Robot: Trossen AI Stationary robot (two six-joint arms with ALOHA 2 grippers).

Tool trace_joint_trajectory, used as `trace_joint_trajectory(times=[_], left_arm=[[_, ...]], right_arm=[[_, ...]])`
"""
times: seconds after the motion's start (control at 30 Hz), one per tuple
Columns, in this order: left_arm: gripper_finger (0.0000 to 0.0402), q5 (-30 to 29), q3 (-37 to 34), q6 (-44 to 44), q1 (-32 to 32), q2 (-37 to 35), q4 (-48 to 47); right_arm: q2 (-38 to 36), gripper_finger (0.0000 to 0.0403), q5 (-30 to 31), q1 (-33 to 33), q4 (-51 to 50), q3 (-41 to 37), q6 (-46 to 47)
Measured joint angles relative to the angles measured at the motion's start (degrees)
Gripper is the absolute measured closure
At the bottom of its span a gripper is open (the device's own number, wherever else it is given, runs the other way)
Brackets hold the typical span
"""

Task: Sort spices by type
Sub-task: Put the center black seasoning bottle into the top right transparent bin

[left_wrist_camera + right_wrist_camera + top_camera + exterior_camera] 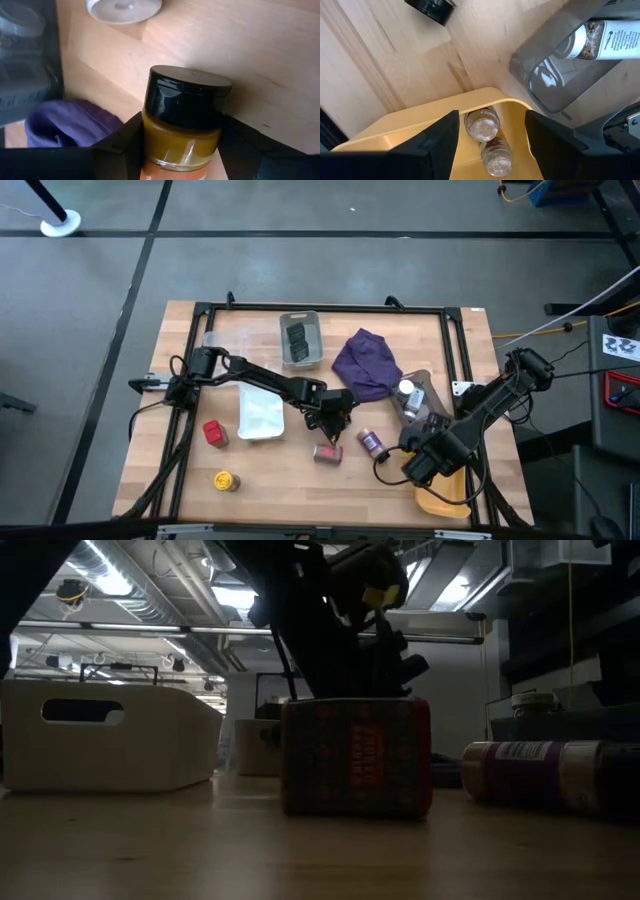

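My left gripper hangs over the table's middle, shut on an orange spice jar with a black cap. Near it a red tin lies on the wood and a purple-labelled jar lies on its side. Another red tin and a yellow jar stand near the left. My right gripper is open above the yellow tray, where two clear jars lie. A white-capped jar lies in the clear tray. My left gripper pinches the orange jar between its two fingers, on the glass body just below the black cap. The fingers come at it from above. The cap end points away from the wrist. Whether the jar's foot touches the table does not show.
A grey tray with dark tins sits at the far middle, the purple cloth to its right, a white tray left of centre. A black frame rims the table. Bare wood lies along the near edge.
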Motion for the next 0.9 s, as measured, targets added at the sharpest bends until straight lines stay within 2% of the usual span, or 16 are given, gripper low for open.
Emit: trace_joint_trajectory(times=[0.23, 0.43, 0.63, 0.9], left_arm=[[0.0210, -3.0, 2.2, -7.1, 0.4, -2.3, -1.9], [0.0214, -6.3, 2.5, -18.2, 0.6, -6.6, -3.5], [0.0208, -6.6, 2.6, -34.0, 0.6, -13.0, -6.9], [0.0205, -6.5, 2.6, -51.2, 0.6, -20.7, -12.7]], right_arm=[[0.0, 0.0175, 0.0, 0.0, -0.2, 0.0, -2.1], [-0.3, 0.0175, 2.1, 0.0, -3.9, 0.3, -5.5], [-2.0, 0.0175, 7.8, 0.0, -7.1, 0.3, -11.4], [-4.0, 0.0175, 21.6, 0.0, -7.3, 0.4, -18.1]])
